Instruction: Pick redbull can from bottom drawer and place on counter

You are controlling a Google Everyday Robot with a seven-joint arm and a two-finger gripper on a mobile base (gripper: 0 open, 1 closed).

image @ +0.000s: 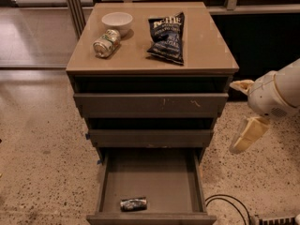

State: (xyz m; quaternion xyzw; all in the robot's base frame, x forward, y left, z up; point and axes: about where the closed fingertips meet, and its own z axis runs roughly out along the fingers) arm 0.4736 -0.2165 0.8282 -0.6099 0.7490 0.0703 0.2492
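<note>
Slim blue-and-silver metal can [133,203]: glossy, reflections seen. Grey-brown bottom drawer tray [154,177]: matt. Smooth tan desk top [206,46]: faint sheen noted. Dark crinkled foil chip bag [167,37]: glossy. Cream matt plastic tool [234,116], right of cabinet, fingers spread.

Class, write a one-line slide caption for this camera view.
Open gripper hangs right of the cabinet; redbull can lies on its side in the pulled-out bottom drawer, below the counter.
</note>
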